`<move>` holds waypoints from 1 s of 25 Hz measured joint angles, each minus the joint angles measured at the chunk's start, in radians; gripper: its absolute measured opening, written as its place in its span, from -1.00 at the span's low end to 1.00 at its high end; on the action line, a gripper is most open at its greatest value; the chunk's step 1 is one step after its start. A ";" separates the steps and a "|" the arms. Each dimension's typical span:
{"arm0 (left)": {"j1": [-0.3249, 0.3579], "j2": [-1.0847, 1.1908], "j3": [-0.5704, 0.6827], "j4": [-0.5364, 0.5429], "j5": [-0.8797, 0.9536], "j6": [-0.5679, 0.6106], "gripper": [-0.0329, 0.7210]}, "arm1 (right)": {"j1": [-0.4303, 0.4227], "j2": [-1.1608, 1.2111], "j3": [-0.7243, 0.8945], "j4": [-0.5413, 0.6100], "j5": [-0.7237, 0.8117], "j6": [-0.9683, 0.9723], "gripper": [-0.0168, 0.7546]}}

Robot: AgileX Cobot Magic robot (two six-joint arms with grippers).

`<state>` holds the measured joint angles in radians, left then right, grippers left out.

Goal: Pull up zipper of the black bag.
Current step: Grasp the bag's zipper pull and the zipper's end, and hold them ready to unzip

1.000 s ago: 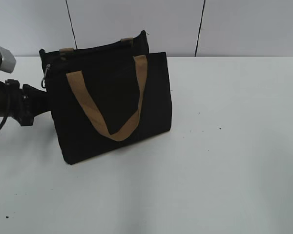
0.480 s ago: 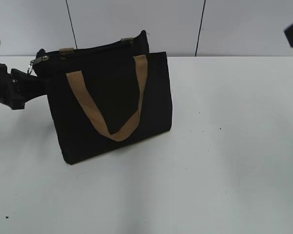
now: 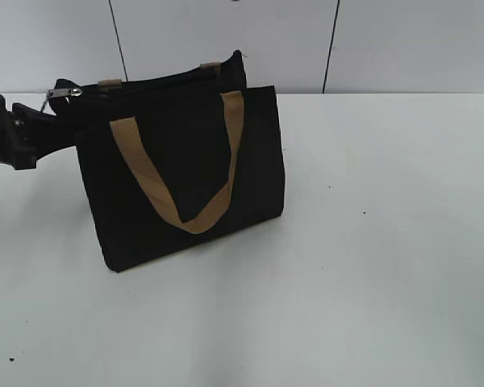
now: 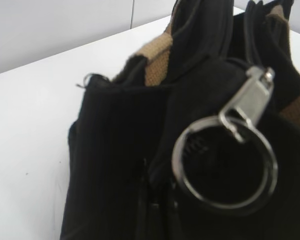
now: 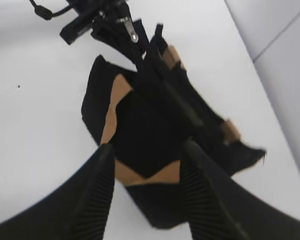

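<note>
The black bag [image 3: 185, 161] stands on the white table with tan handles. It also shows in the left wrist view [image 4: 115, 150] and the right wrist view [image 5: 150, 130]. The zipper [image 3: 145, 83] runs along its top edge. Its silvery pull with a ring [image 3: 64, 93] sits at the bag's left end, and also shows close up in the left wrist view [image 4: 240, 145] and small in the right wrist view [image 5: 132, 34]. My left gripper [image 3: 44, 129] is shut on the fabric of the bag's left end, just below the pull. My right gripper [image 5: 146, 145] is open and empty, high above the bag and outside the exterior view.
The white table [image 3: 371, 266] stretches in front of and to the right of the bag. A pale panelled wall [image 3: 387, 40] stands behind it. The left arm [image 3: 0, 137] reaches in from the left edge.
My left gripper has moved left and a little up, drawing the bag's left top corner with it; the pull now sits higher. The right gripper showed at top right, then left the exterior view.
</note>
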<state>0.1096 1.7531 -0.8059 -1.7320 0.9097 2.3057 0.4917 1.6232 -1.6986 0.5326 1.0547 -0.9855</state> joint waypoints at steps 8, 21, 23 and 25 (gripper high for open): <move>0.000 0.000 0.000 0.006 0.001 -0.017 -0.84 | 0.180 0.259 -0.196 -0.058 -0.138 -0.361 -0.11; 0.000 0.000 0.000 0.019 0.018 -0.047 -0.84 | 0.356 0.449 -0.199 -0.260 -0.473 -0.639 -0.11; 0.000 0.000 0.000 0.020 0.018 -0.048 -0.84 | 0.356 0.467 -0.199 -0.260 -0.479 -0.642 -0.11; 0.000 0.000 0.000 0.020 0.018 -0.048 -0.84 | 0.356 0.482 -0.199 -0.260 -0.480 -0.644 -0.11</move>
<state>0.1096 1.7531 -0.8059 -1.7121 0.9279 2.2580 0.8481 2.1053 -1.8973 0.2722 0.5748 -1.6295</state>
